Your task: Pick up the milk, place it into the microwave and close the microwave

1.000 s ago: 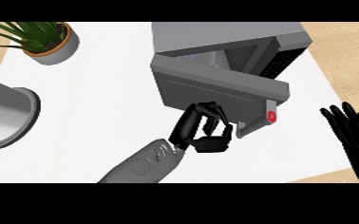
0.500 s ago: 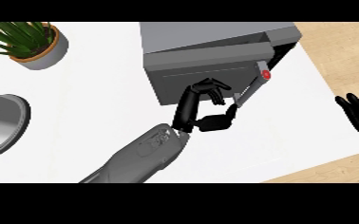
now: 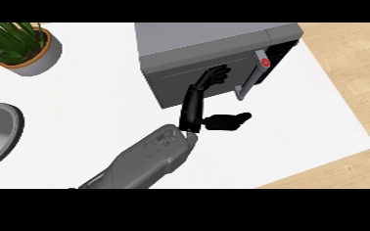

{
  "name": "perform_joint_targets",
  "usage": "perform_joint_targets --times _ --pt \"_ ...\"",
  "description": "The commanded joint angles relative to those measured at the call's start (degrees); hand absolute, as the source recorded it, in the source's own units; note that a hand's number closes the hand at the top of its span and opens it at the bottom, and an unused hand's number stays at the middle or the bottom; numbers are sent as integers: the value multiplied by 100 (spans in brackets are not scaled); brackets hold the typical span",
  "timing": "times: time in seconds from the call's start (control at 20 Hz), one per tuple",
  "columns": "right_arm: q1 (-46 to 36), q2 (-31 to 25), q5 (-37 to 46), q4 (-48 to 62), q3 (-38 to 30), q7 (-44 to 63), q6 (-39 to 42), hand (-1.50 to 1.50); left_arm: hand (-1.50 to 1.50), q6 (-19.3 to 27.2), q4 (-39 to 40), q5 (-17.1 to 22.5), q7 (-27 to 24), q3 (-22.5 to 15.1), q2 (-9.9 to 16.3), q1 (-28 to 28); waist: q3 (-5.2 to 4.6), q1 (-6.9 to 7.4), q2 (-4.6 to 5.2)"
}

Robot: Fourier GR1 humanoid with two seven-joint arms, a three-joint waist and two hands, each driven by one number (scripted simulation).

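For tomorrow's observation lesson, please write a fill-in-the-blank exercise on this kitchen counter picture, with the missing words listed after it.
1. The robot's black left hand presses its straight fingers flat against the grey microwave's ____.
2. The door of the grey box-shaped microwave is shut, flush with the control panel at its ____ edge.
3. The red round button sits beside the door's long grey ____.
4. The green potted plant stands at the picture's upper ____ corner.

Missing words: door; right; handle; left

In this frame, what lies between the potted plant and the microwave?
In the head view, only bare white counter lies between the potted plant and the microwave. The left hand is on the microwave's door, not in that stretch.
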Motion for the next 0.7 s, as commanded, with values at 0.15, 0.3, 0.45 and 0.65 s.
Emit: perform_joint_targets --times 0.15,0.3,0.45,0.65 --pt "-352 -273 327 14 -223 -67 -179 150 -150 210 195 547 -196 419 4 -417 4 -55 114" --pt "-521 -358 445 46 -189 26 -244 150 -150 278 277 648 -242 395 4 -491 3 42 146" --pt "-624 -375 421 117 -234 -40 -256 150 -150 258 331 722 -354 388 4 -563 13 22 161" --pt "-734 -434 482 188 -213 5 -272 150 -150 228 369 896 -453 367 4 -535 9 37 185"
